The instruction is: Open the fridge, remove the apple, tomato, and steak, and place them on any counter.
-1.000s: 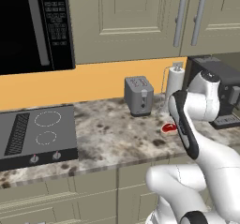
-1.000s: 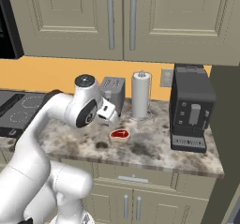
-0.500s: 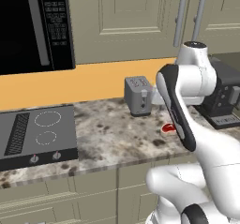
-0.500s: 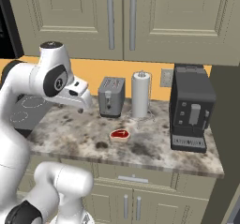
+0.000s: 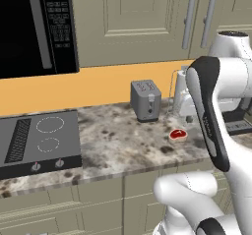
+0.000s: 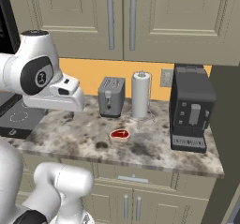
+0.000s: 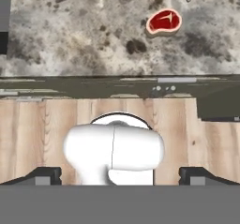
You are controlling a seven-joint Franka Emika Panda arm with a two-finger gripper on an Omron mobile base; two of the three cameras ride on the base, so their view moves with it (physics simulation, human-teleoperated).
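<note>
The steak [image 5: 178,134] [image 6: 120,134] [image 7: 164,21], a small red slab with a pale rim, lies flat on the speckled counter [image 5: 113,145] [image 6: 154,148] [image 7: 70,31] in front of the toaster. My gripper [image 7: 122,175] hangs open and empty, high above the counter's front edge and back from the steak. Its fingertips [image 7: 47,174] stand far apart. In the right base view the hand [image 6: 63,95] is left of the toaster, well clear of the steak. The apple and tomato are out of view. I cannot tell whether the dark panel [image 6: 229,124] at the counter's right end is the fridge.
A grey toaster [image 5: 145,100] [image 6: 111,96], a paper towel roll [image 6: 140,95] and a black coffee machine [image 6: 190,108] stand along the back. A black cooktop [image 5: 39,140] lies to the left under a microwave [image 5: 34,27]. Beige wall cabinets [image 6: 122,17] hang above.
The arm has swung up and away from the steak, carrying the open hand to the left of the toaster. The steak stays where it lay on the counter.
</note>
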